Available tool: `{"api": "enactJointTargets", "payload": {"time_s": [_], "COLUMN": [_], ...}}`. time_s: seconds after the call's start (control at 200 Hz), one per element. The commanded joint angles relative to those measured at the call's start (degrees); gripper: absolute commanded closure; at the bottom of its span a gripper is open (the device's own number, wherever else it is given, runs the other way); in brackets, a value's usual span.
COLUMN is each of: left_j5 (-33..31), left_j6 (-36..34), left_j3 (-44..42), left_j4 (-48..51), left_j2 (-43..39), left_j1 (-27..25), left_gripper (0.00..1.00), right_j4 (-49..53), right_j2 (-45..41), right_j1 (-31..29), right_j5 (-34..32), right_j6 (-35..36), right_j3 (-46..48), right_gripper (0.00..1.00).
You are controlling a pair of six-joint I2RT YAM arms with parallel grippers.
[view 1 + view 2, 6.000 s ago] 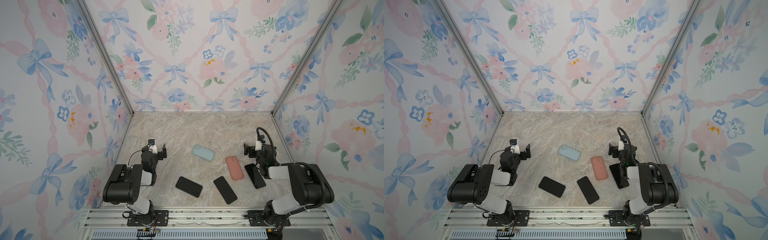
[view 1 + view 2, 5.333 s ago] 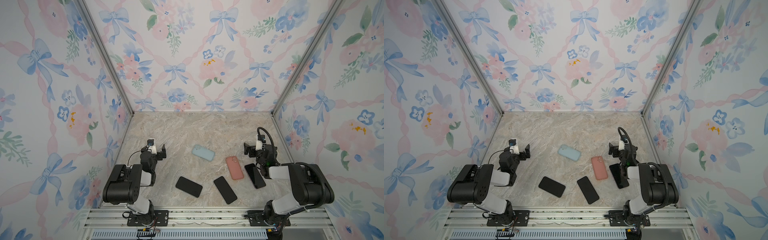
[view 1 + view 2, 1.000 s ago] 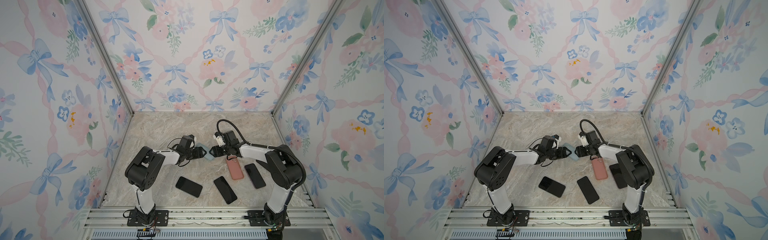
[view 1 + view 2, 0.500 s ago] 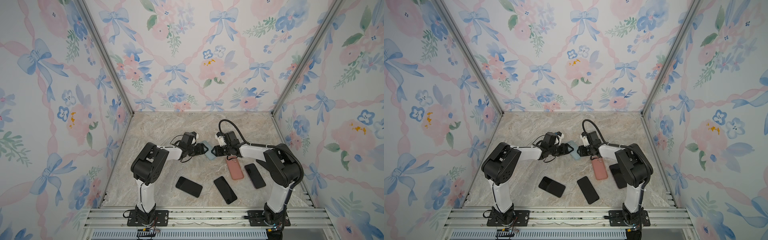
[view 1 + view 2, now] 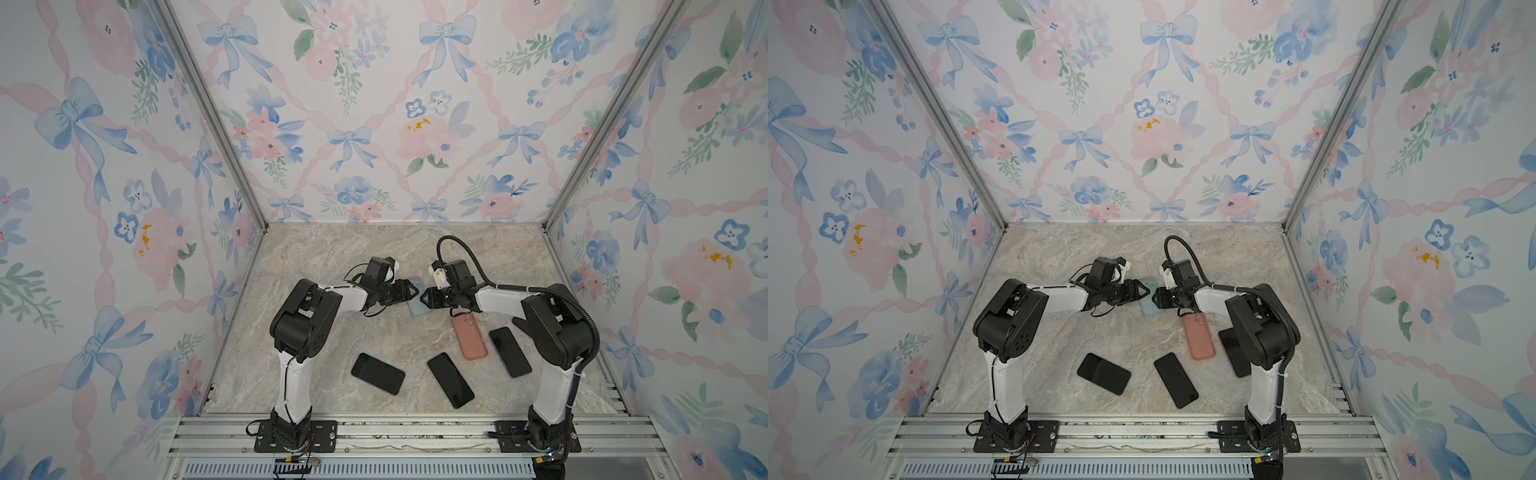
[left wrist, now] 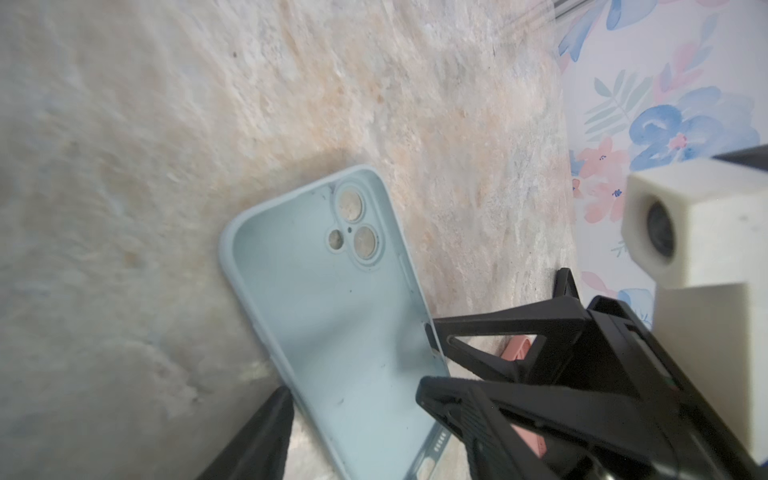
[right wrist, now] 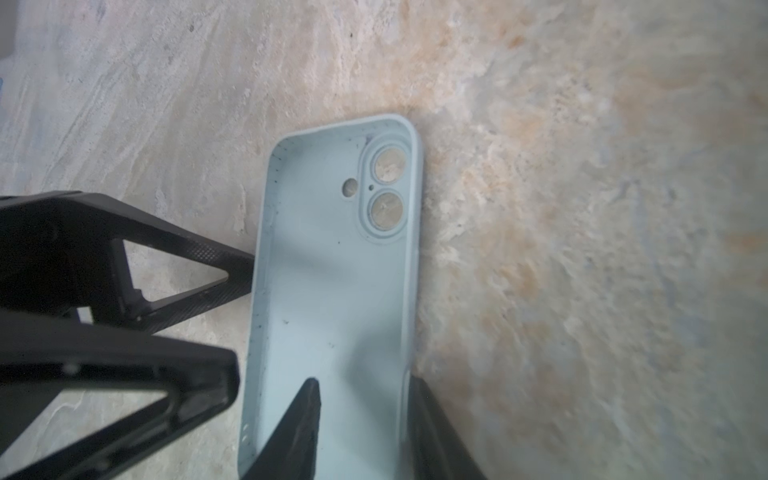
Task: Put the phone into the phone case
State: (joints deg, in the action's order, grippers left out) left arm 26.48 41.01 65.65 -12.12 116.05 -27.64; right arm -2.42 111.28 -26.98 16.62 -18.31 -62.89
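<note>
The light blue phone case lies open side up mid-table, camera holes at its far end. My right gripper reaches in from the right. One finger is inside the case and the other outside its long wall, with a gap left. My left gripper comes from the left, partly closed, its fingertips at the opposite long edge. Three black phones lie near the front.
A pink phone case lies open side up just right of the blue one, under the right forearm. In a top view the right arm half hides the rightmost phone. Flowered walls close in three sides, and a metal rail runs along the front.
Both arms came in from the sides to meet at the blue case, which has turned from slanted to nearly lengthwise. In the last second the right jaws narrowed around its wall.
</note>
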Motion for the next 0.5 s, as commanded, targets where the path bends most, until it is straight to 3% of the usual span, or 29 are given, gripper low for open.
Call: {"api": "enactJointTargets", "payload": {"time_s": [0.0, 0.495], "left_j5": [1.02, 1.04], "left_j6": [-0.23, -0.15], "left_j3": [2.31, 7.06], "left_j4": [2.80, 5.14], "left_j2": [1.93, 4.62], "left_j1": [0.65, 2.85], "left_gripper": [0.34, 0.34], "right_j4": [1.10, 2.41], "right_j2": [2.84, 8.32], "right_j1": [0.22, 1.59], "right_j5": [0.60, 1.94], "right_j6": [-1.28, -1.73], "right_j3": [-2.32, -10.37], "right_gripper": [0.62, 0.61]}}
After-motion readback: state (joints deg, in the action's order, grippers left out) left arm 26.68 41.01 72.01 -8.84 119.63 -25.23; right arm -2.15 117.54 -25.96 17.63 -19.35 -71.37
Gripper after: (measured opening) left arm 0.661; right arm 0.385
